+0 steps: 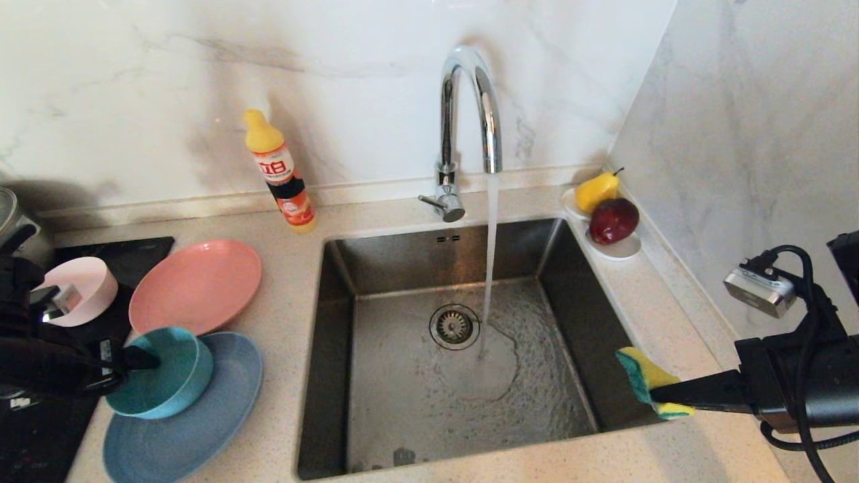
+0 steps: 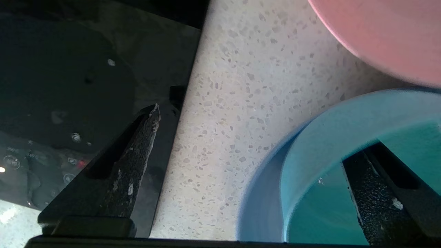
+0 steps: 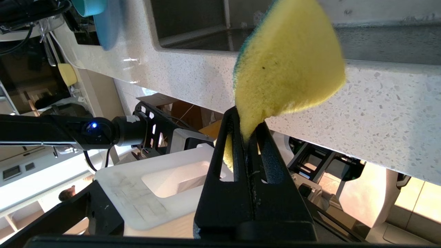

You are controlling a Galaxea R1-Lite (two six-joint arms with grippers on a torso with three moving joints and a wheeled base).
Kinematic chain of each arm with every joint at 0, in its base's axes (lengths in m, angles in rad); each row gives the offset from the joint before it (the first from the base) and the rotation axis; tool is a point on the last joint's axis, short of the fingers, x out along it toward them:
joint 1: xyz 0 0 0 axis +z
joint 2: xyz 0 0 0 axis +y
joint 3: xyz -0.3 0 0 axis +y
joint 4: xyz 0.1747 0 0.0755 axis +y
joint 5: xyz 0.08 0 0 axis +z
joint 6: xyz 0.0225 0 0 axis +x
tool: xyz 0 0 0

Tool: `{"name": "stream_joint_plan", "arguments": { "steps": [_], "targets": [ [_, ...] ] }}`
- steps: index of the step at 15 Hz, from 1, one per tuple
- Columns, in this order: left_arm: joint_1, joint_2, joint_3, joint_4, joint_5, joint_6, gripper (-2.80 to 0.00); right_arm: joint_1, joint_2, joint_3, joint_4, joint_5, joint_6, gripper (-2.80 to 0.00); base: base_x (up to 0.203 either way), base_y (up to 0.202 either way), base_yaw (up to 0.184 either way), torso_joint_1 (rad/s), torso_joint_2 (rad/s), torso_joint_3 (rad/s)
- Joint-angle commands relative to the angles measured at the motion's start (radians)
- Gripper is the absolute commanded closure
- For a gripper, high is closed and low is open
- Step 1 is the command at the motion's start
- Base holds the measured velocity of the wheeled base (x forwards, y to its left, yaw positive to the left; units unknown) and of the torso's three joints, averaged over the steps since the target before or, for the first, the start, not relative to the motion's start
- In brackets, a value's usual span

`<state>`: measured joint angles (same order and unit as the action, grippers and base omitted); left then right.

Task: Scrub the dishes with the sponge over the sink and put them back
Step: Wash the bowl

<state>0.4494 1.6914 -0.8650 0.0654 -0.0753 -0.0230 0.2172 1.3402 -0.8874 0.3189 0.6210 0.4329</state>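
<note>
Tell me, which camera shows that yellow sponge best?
The right wrist view: the sponge shows large in it, pinched between the shut jaws of the right gripper. The head view shows it small, at the sink's right edge. The left wrist view misses it.

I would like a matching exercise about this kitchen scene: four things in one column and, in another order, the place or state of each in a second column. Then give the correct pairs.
Things:
1. teal bowl
2. sponge
3. salmon-pink plate
4. red apple

Places or states:
A. pinched in the shut right end effector at the sink's right edge
B. on the white saucer, beside the yellow pear
C. standing on the light blue plate, one finger of the open left end effector inside it
D. lying flat on the counter, nothing on it

Pairs: 1-C, 2-A, 3-D, 4-B
</note>
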Motion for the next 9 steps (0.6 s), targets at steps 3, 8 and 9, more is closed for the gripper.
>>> {"name": "stream_joint_plan", "arguments": {
  "steps": [3,8,9],
  "targets": [
    [-0.001,-0.061,-0.006,0.054,-0.014,-0.008,-2.8,0.002,0.004,0.002,0.002,0.003,0.003,0.0,0.0,0.0,0.0,0.0,0.0,0.0],
    [-0.009,-0.087,0.003,0.158,-0.076,-0.006,-2.8,0.001,0.004,0.002,0.003,0.005,0.003,0.0,0.0,0.0,0.0,0.0,0.0,0.0],
    [-0.011,-0.08,0.015,0.154,-0.077,-0.003,-2.8,0.001,0.004,0.002,0.002,0.005,0.003,0.0,0.0,0.0,0.0,0.0,0.0,0.0]
  ]
}}
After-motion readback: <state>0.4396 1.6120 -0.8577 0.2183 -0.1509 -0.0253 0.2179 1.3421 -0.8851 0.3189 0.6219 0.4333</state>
